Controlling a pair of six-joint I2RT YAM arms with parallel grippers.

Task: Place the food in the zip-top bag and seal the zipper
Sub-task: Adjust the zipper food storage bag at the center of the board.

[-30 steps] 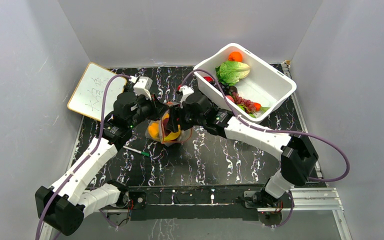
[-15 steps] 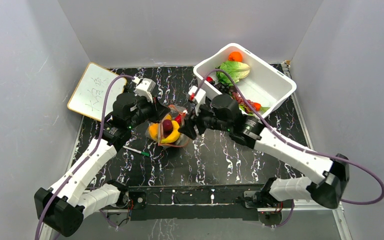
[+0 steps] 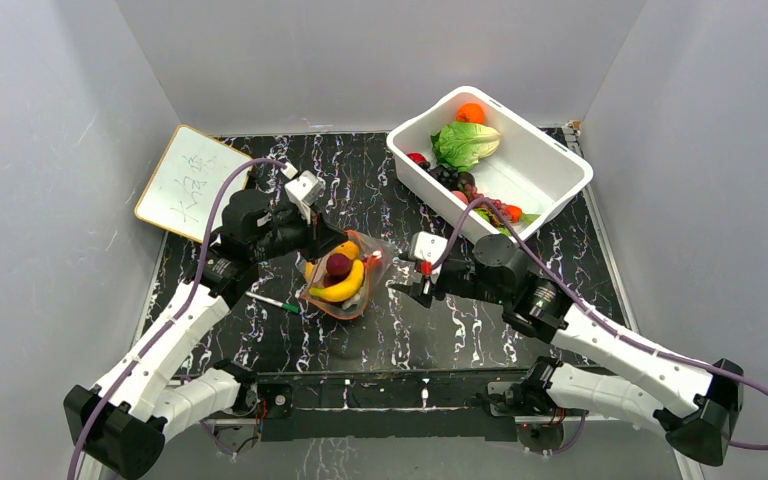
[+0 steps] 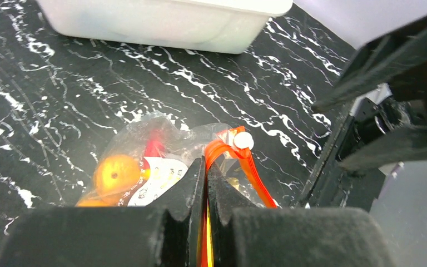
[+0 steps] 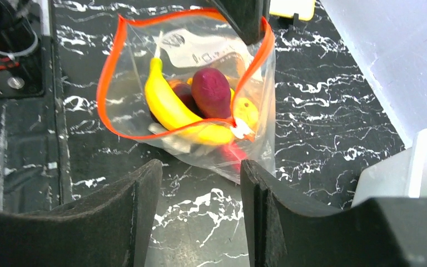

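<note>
The clear zip-top bag (image 3: 352, 292) lies at the table's middle, its mouth open upward and toward the front. Inside it are a yellow banana (image 3: 338, 290), a purple piece (image 3: 338, 264) and an orange piece (image 3: 346, 249). My left gripper (image 3: 322, 241) is shut on the red-orange zipper strip (image 4: 251, 169) at the bag's far rim. The strip's white slider (image 4: 243, 141) shows just past the left gripper (image 4: 206, 167). My right gripper (image 3: 412, 284) is open and empty, apart from the bag on its left. In the right wrist view the open right gripper (image 5: 200, 178) faces the bag (image 5: 139, 83), banana (image 5: 172, 108) and purple piece (image 5: 211, 92).
A white tub (image 3: 532, 165) at the back right holds a lettuce (image 3: 465, 143), an orange fruit (image 3: 471, 112), dark grapes and other pieces. A whiteboard (image 3: 182, 180) lies at the back left. A green-and-white pen (image 3: 273, 302) lies left of the bag.
My right gripper has drawn back from the bag, to the right and nearer, and is now empty. The bag has shifted slightly right with my left gripper still on its rim.
</note>
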